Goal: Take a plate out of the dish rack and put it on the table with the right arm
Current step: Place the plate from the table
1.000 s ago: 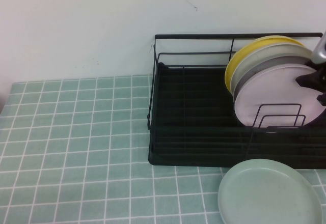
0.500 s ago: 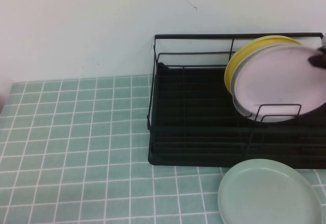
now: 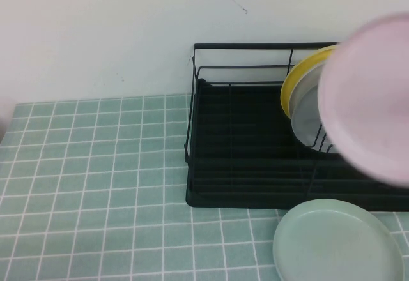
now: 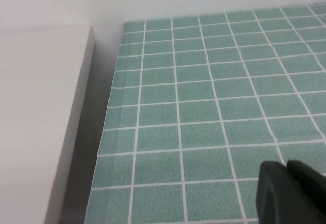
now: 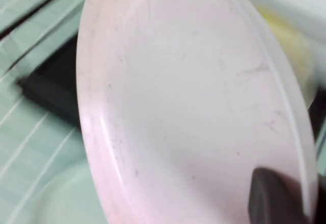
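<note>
The pale pink plate (image 3: 374, 96) is lifted clear of the black wire dish rack (image 3: 243, 159) and hangs tilted above its right end, close to the high camera. In the right wrist view the plate (image 5: 188, 102) fills the picture, and my right gripper (image 5: 298, 188) is shut on its rim, with one black finger (image 5: 272, 196) on its face. The right gripper is hidden in the high view. My left gripper (image 4: 286, 170) is shut and empty, low over the green tiled table (image 4: 204, 96), out of the high view.
A grey plate (image 3: 307, 112) and a yellow plate (image 3: 294, 80) still stand in the rack's right end. A pale mint-green plate (image 3: 335, 243) lies flat on the table (image 3: 96, 166) in front of the rack. A white ledge (image 4: 41, 107) borders the table's left edge.
The pink plate has been pulled up and out of the rack towards the camera, uncovering the grey plate behind it. The left arm has not moved.
</note>
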{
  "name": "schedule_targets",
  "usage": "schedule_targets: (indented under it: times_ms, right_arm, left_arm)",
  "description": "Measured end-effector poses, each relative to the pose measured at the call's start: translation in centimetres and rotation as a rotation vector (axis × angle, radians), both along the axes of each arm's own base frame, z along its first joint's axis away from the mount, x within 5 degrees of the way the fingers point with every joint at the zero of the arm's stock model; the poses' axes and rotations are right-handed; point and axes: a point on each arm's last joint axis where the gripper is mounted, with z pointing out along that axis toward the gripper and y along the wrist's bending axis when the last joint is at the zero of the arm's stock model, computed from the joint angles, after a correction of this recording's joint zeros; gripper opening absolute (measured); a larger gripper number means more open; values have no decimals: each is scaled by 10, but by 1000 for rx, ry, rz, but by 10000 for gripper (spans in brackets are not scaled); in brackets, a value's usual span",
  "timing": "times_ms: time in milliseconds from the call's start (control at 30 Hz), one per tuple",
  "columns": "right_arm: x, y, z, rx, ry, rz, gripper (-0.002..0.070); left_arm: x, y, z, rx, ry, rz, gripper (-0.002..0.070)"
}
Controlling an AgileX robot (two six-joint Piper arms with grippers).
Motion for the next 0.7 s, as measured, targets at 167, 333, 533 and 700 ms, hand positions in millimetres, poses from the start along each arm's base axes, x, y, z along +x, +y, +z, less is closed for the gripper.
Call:
schedule_targets:
  times_ms: [167,333,533,700]
  right_arm:
    - [-24,2,-23,86,326,-66,82]
    - [-31,6,-75,166,503,-106,82]
    - [-39,8,-134,258,579,-201,82]
    - [-33,8,-156,278,624,-238,82]
  left_arm:
    - [0,0,0,0,0,0,-3]
    - [0,0,0,0,0,0,-3]
    - [0,0,0,0,0,0,-3]
    - [0,0,0,0,0,0,-3]
